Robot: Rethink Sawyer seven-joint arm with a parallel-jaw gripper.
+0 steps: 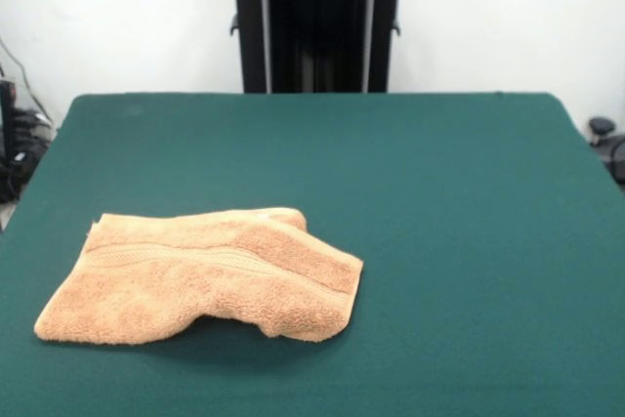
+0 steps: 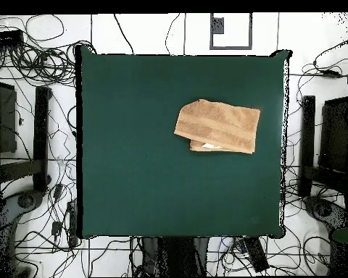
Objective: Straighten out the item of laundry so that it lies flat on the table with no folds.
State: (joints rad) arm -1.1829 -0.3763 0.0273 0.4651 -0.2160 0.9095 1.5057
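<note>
The orange-tan terry towel [image 1: 200, 275] lies on the dark green table [image 1: 439, 202] at the near left in the front view. It is folded over on itself, with a thick doubled flap on its right side and a woven band stripe running across it. In the overhead view the towel [image 2: 219, 126] sits right of the table's [image 2: 133, 159] centre, toward the far side from the robot, with a folded layer showing along its lower edge. The gripper and the arm do not show in either view.
The robot's black pedestal [image 1: 317, 21] stands behind the table's far edge. In the overhead view, cables and black stands [image 2: 40, 130] lie on the floor around the table.
</note>
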